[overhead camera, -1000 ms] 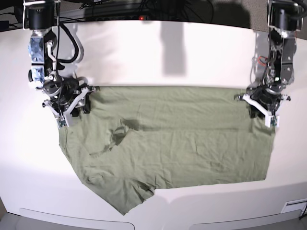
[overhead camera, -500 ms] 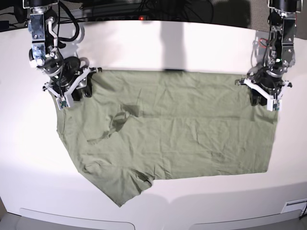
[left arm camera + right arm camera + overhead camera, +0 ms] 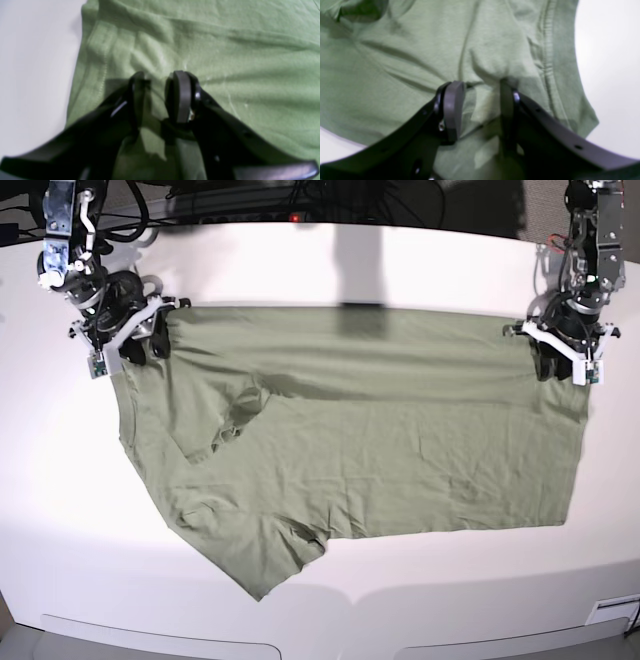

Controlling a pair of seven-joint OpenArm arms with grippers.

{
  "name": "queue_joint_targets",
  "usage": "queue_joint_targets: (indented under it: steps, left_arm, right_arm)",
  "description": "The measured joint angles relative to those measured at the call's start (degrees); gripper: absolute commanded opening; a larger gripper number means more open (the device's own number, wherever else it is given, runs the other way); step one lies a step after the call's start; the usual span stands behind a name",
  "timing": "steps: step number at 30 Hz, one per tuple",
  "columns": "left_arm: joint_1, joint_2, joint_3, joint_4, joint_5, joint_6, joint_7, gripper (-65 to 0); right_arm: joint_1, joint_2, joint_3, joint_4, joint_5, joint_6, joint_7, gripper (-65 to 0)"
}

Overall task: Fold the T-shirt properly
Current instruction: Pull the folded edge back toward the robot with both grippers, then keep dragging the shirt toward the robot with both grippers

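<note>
Across the white table (image 3: 320,265) lies the sage-green short-sleeved cotton T-shirt (image 3: 380,440), spread wide and slightly wrinkled, its far edge stretched in a nearly straight line between my two arms. My left claw (image 3: 564,363), on the right side of the base view, sits at the shirt's far corner there, and my right claw (image 3: 122,345) sits at the opposite far corner. A sleeve pokes out toward the near edge of the table, and a shallow fold runs diagonally through the cloth not far from my right claw.

From the left wrist view, my left claw (image 3: 156,96) has its black fingers (image 3: 181,96) close together with a pinch of green fabric bunched between them, just beside the stitched hem (image 3: 103,75); it is grasping the T-shirt (image 3: 225,50). From the right wrist view, my right claw (image 3: 480,107) likewise has a puckered ridge of cloth caught between its two dark pads (image 3: 452,110), next to a ribbed seam (image 3: 548,60) that runs along the edge of the T-shirt (image 3: 395,62); it too is clenched on the fabric.
</note>
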Motion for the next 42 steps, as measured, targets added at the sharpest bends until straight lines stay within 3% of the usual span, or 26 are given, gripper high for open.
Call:
queue_joint_targets:
  steps: [4,13,21,29,42]
  left_arm:
    - [3.23,-0.24,-0.04,4.15,0.02,0.83,2.93,-46.1]
    - [7.34,-0.13,-0.04,8.52,0.63,1.86,4.31,-46.1]
    - [7.56,-0.11,-0.11,8.57,0.59,1.77,4.24,-46.1]
    - [10.36,-0.13,-0.24,8.79,0.37,1.66,1.22,-46.1]
    - [14.91,-0.13,-0.35,9.42,-0.24,1.66,-3.34,-46.1]
  right_arm:
    - [-1.29,0.04,0.61,0.33,-0.09,0.81,0.57,-45.6]
    - [-2.14,0.09,0.81,1.11,-0.52,1.88,-0.66,-45.8]
    - [-11.04,0.50,0.90,9.55,-3.72,1.22,-2.95,-45.8]
    - [-16.26,0.35,0.87,13.75,-5.01,-0.24,-4.26,-45.8]
    - [-17.44,0.50,0.90,13.97,-4.72,-0.31,-4.57,-45.8]
